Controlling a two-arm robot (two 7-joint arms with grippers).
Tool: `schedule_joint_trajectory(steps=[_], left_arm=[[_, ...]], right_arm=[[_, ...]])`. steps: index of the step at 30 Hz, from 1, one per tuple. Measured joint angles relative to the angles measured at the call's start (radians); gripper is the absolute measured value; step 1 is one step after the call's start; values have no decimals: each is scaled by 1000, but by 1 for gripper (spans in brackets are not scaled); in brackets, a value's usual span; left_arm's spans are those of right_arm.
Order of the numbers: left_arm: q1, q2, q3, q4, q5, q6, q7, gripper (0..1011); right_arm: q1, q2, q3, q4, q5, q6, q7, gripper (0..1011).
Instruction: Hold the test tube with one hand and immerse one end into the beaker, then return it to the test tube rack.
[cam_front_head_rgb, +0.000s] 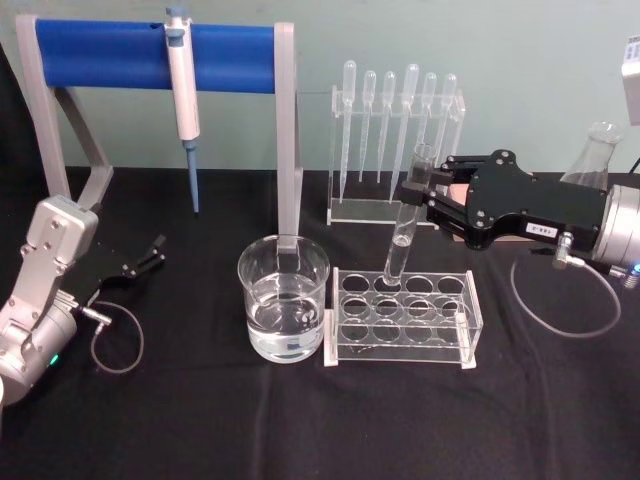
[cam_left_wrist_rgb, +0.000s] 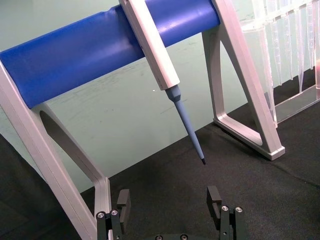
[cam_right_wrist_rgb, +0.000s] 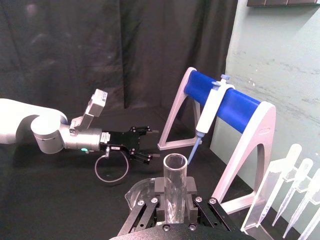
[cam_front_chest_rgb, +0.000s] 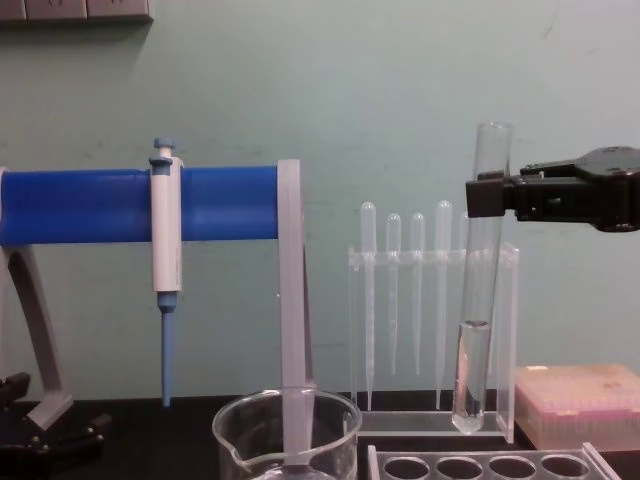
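right gripper (cam_front_head_rgb: 418, 188) comes in from the right edge of the surface, jaws clamped on the test tube (cam_front_head_rgb: 400, 245) just under its flared rim. the high grip leaves the whole lower length free, which suits dipping the rounded end. right wrist view agrees: glass pinched on both sides, open rim standing above the jaws.

tube hangs near upright, top leaning a little toward the right edge. in the chest view its rounded end hangs just above the test tube rack (cam_front_head_rgb: 400, 350), clear of the holes. head view puts it over a back-row hole. the lower part of the tube looks darker, possibly liquid inside; not sure.

beaker (cam_front_head_rgb: 250, 300) stands mid-surface, just beside the rack's left end, part filled with clear liquid. the short sideways reach between the two looks deliberate.

judgement: the tube is either just out of the rack or about to go back in, and the frames do not settle which. if the dip is next, it needs a lift over the beaker's rim, a shift toward the left edge, then a slow descent. the risk is the tilted end clipping a rim.

left gripper (cam_front_head_rgb: 145, 258) lies low near the left edge, jaws apart and empty, parked below the blue-barred stand (cam_front_head_rgb: 100, 55) that carries the white pipette (cam_front_head_rgb: 182, 100). plastic pipettes (cam_front_head_rgb: 395, 120) hang in their holder at the far edge, close behind the tube.
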Motion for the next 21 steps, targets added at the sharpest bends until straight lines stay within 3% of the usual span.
schedule_joint_trajectory(steps=[21], left_arm=[[0, 0, 0, 0, 0, 0, 0, 1000]], right_arm=[[-1, -1, 1, 1, -1, 1, 1, 242]])
